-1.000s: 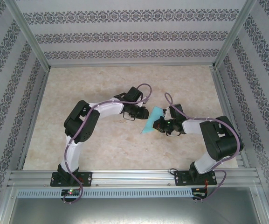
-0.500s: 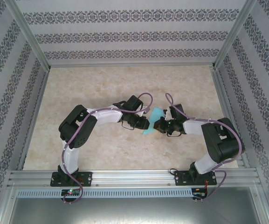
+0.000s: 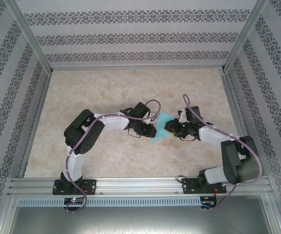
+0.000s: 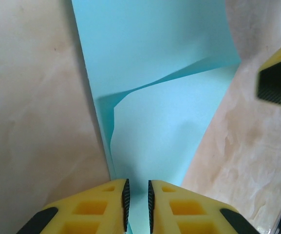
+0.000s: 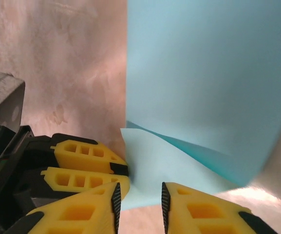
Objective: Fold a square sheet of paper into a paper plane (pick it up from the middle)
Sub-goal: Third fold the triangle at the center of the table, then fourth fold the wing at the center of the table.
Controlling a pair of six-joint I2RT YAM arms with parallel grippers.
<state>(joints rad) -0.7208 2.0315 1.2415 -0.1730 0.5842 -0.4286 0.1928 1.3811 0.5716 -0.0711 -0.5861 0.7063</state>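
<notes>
Both claws meet at the blue sheet (image 3: 161, 127), near the middle of the table (image 3: 106, 87).
The left claw (image 4: 137, 204) is nearly closed, its jaws a narrow slit apart with the sheet's edge running down between them, so it does not pinch the paper. The right claw (image 5: 139, 202) faces it from the other side, just beside it. Its jaws stand a little wider around a lower corner of the sheet, and whether they actually press it cannot be told. The sheet is bent, one flap lying over the other along a curved crease.
</notes>
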